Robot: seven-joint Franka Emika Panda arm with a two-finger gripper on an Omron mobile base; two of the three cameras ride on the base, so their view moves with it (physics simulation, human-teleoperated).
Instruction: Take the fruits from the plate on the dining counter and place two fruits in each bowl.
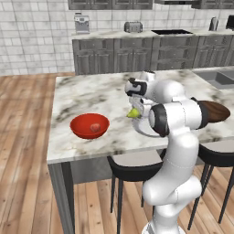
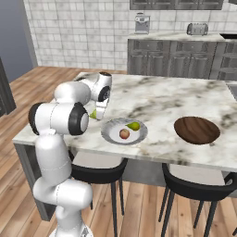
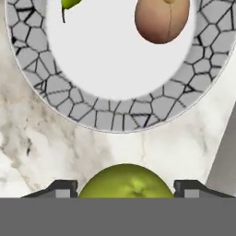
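My gripper (image 1: 135, 110) (image 2: 98, 111) (image 3: 125, 186) is shut on a yellow-green pear (image 1: 133, 113) (image 2: 94, 114) (image 3: 125, 181), held above the dining counter (image 1: 91, 93) (image 2: 162, 99) just left of the plate (image 2: 109, 133) (image 3: 115, 115). On the plate lie another pear (image 2: 134, 126) (image 3: 71, 3) and a reddish round fruit (image 2: 124, 134) (image 3: 161, 18). The red bowl (image 1: 77, 123) stands near the counter's front left with one reddish fruit (image 1: 95, 127) in it. The dark brown bowl (image 1: 218, 111) (image 2: 196, 129) sits to the right of the plate, with nothing visible inside it.
Dark stools (image 1: 132, 167) (image 2: 190, 185) stand under the counter's front edge. A sink (image 1: 219, 77) is set into the counter's far right. The wall counter behind carries a coffee machine (image 2: 141, 23) and a toaster (image 2: 197, 29).
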